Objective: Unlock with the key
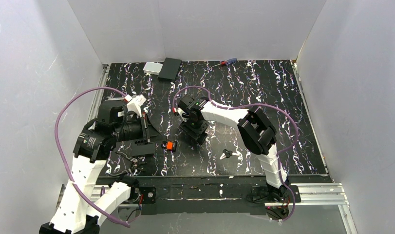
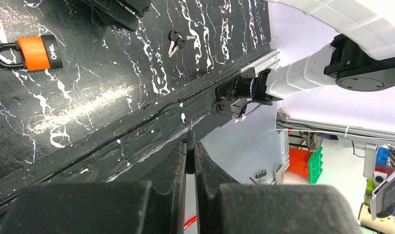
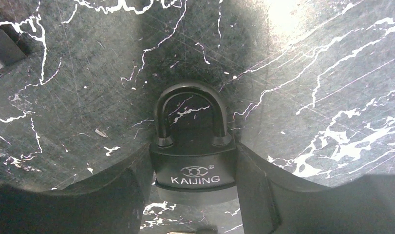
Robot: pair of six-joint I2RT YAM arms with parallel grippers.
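At the middle of the black, white-veined marble-pattern tabletop (image 1: 263,97) lies a black steel padlock (image 3: 194,168) stamped KAIJING, flat on its back with its dark curved shackle (image 3: 189,105) seated in the body. The right gripper (image 3: 193,151) comes straight down over this black padlock (image 1: 195,138), and its two broad dark fingers (image 3: 120,195) press against the left and right sides of the body, with no gap showing on either side, so the claw is pinching it. From overhead, the tiny metal key (image 1: 227,154) with a dark head and short silvery blade rests on the table to the right of the black padlock and nearer the arm bases, apart from it and touched by nothing. The left wrist view shows the key (image 2: 176,41) too, and there it looks like more than one key bunched together. Just left of the black padlock sits a small orange-bodied padlock (image 1: 170,146) with black ends and a black shackle (image 2: 34,51). Farther left of the black padlock the left gripper (image 2: 189,146) is pressed together with nothing between its fingers, pointing at the table's near edge. Beyond the black padlock, along the far edge, are a grey rectangular box (image 1: 151,68), a flat black box (image 1: 170,68) beside it, and a red-and-blue-handled screwdriver (image 1: 224,62).
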